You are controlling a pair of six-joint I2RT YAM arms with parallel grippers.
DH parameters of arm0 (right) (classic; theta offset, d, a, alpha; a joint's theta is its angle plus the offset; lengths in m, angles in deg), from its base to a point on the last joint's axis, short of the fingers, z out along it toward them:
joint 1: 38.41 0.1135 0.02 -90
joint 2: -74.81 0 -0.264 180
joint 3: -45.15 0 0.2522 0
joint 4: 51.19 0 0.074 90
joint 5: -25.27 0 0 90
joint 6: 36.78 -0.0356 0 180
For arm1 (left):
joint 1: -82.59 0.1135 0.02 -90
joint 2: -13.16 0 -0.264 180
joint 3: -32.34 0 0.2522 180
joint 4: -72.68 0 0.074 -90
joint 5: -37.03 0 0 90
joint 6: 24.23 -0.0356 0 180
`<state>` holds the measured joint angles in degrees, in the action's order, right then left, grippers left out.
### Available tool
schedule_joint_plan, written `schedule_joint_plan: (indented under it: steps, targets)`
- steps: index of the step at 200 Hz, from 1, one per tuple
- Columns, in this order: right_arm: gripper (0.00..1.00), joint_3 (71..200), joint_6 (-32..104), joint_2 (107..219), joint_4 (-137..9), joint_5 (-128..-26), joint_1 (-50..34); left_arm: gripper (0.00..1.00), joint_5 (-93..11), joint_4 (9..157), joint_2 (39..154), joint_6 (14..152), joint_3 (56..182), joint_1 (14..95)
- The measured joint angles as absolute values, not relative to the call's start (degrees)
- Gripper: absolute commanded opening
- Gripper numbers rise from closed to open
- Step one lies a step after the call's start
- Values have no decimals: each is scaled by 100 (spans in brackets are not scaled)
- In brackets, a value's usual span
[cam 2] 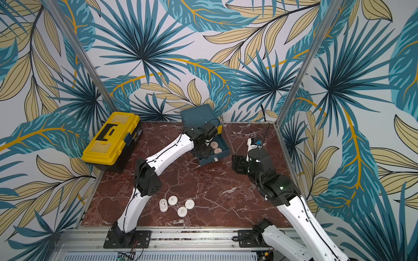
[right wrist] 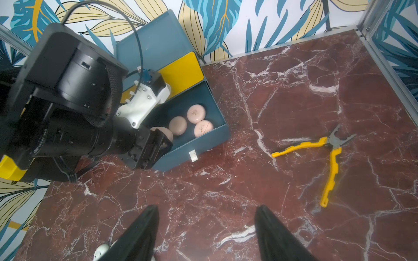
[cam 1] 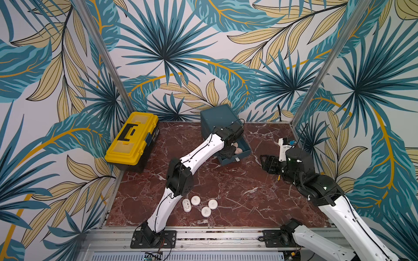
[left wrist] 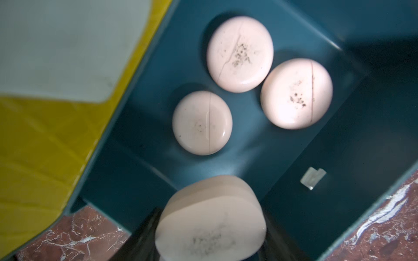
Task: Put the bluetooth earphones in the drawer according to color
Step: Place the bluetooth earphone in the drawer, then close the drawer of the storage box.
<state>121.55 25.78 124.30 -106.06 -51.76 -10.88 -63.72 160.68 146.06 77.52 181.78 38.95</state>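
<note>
The teal drawer cabinet stands at the back, with one teal drawer pulled out below its yellow top front. Three peach-pink earphone cases lie flat inside it. My left gripper hangs over the drawer's near end, opening around a fourth peach-pink case. Several white cases lie on the table beside the left arm's lower link. My right gripper stands open and empty above bare marble, right of the drawer.
A yellow-and-black toolbox sits at the back left. Yellow-handled pliers lie open on the marble table right of the drawer. Metal frame posts and patterned walls close in both sides and the back.
</note>
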Motion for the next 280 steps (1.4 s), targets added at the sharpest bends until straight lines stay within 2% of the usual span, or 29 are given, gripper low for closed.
schedule_joint_plan:
  steps: [12, 100, 116, 141, 155, 167, 207, 280]
  targets:
    - [72, 12155, 2578, 12430, -10606, -5178, -1088, 74, -6372, 16057, 14606, 7746, 18178, 3897]
    - [71, 12155, 2528, 12587, -10551, -5405, -1088, 74, -6477, 16068, 14416, 7732, 18178, 3880]
    - [60, 12148, 2425, 12786, -10422, -5545, -1088, 71, -6557, 16057, 14066, 7735, 18165, 3845]
    - [30, 12041, 2189, 13241, -10057, -5803, -1088, 63, -6811, 15863, 12954, 7767, 17942, 3818]
    - [20, 11862, 1992, 13497, -9806, -5974, -1088, 59, -7003, 15600, 12136, 7791, 17546, 3799]
    - [16, 11680, 1874, 13696, -9633, -6131, -1088, 59, -7176, 15314, 11341, 7820, 17015, 3803]
    - [15, 11108, 1461, 14181, -9132, -6507, -1088, 59, -7504, 14805, 9671, 8010, 15404, 3921]
    - [15, 11575, 1313, 15892, -8297, -6824, -1083, 63, -7554, 14538, 8965, 8432, 13404, 3958]
